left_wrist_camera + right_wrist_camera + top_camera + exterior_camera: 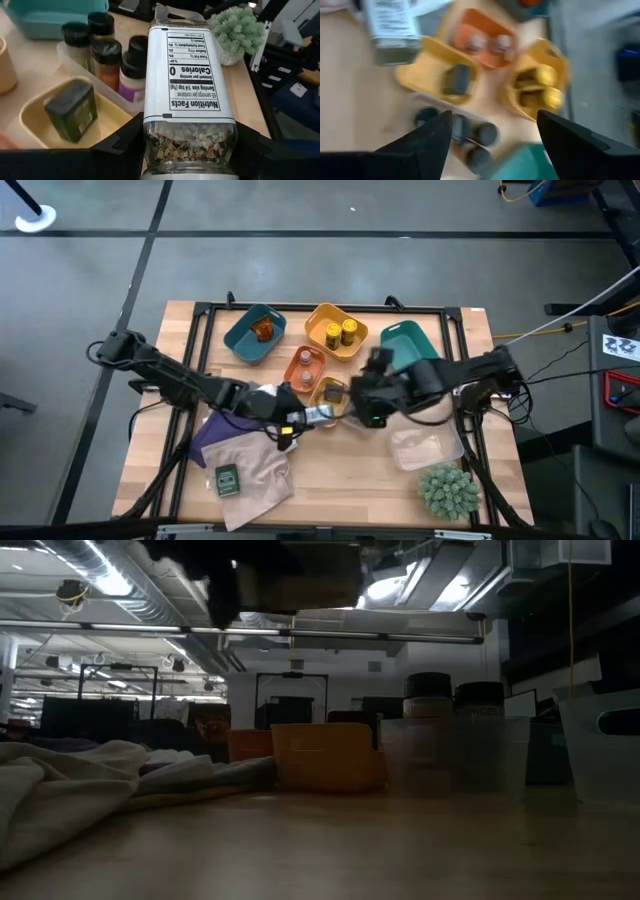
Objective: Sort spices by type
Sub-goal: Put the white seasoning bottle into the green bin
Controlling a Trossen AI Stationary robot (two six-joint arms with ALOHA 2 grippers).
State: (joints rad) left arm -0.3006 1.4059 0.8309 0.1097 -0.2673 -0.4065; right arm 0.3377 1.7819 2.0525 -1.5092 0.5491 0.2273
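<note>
- Your worktop carries the coloured trays in a group at its far middle; a cloth with a flat green packet lies at the near left.
- You are in the carry step, I judge: the left tool grips a clear jar with a white nutrition label, held lying flat above the worktop, near the small yellow tray.
- Next move, I think: choose the tray with the same type, then lower the jar there.
- The right tool hovers with fingers apart, holding nothing, above the dark-lidded jars.
</note>
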